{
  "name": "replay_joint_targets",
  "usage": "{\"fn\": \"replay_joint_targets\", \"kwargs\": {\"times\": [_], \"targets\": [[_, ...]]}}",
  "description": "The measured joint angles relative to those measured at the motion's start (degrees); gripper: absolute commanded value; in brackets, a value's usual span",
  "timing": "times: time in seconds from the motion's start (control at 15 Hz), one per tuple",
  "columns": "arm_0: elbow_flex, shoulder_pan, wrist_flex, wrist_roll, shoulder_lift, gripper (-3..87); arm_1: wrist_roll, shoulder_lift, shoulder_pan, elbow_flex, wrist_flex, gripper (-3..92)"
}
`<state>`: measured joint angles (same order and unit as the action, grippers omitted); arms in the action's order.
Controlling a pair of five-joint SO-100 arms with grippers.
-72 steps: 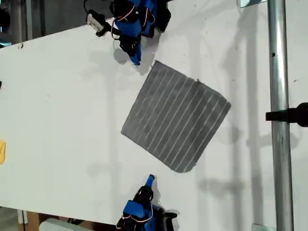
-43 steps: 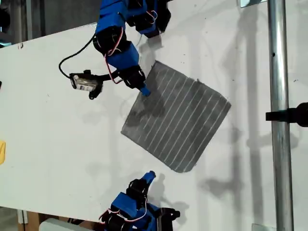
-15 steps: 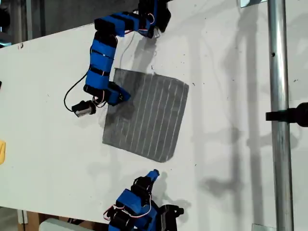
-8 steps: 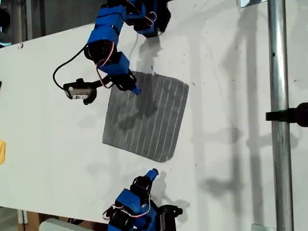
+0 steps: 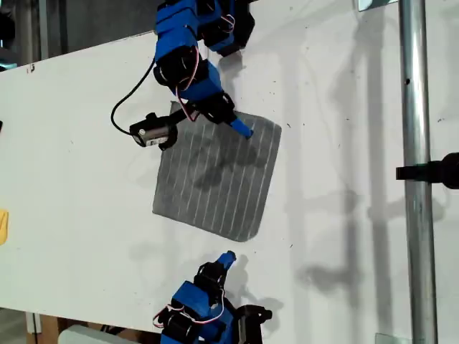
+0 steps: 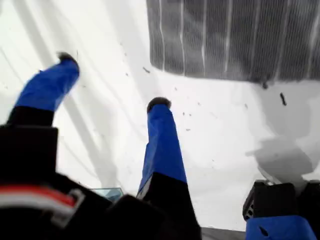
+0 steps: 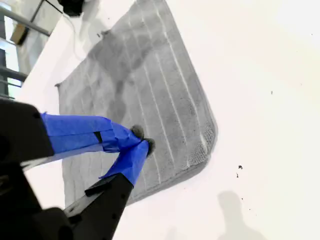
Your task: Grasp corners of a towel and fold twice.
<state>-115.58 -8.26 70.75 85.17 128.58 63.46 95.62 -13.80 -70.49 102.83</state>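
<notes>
One corner [image 7: 210,136] for each gripper is the plan. The striped grey towel [image 5: 215,186] lies flat on the white worktop [image 5: 86,179]. In the exterior view, my second gripper [image 5: 242,130] hangs over the towel's 1 o'clock part. Its tips are pressed together and hold nothing. It should open, then move to the rounded corner close by. My first gripper [image 6: 112,80] sits spread wide, off the towel at its 6 o'clock. Pinch only the edge, and lift both sides together.
</notes>
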Motion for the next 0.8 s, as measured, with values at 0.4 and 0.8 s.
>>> {"fn": "replay_joint_targets", "kwargs": {"times": [0.4,0.8], "targets": [[0.00,0.00,-0.18,0.00,-0.26,-2.9,6.68,-6.24,-2.11,-20.83,-8.96,37.0],[-0.79,0.00,-1.93,0.00,-1.14,-2.9,8.00,-18.37,-3.52,-24.08,-21.71,33.5]]}}
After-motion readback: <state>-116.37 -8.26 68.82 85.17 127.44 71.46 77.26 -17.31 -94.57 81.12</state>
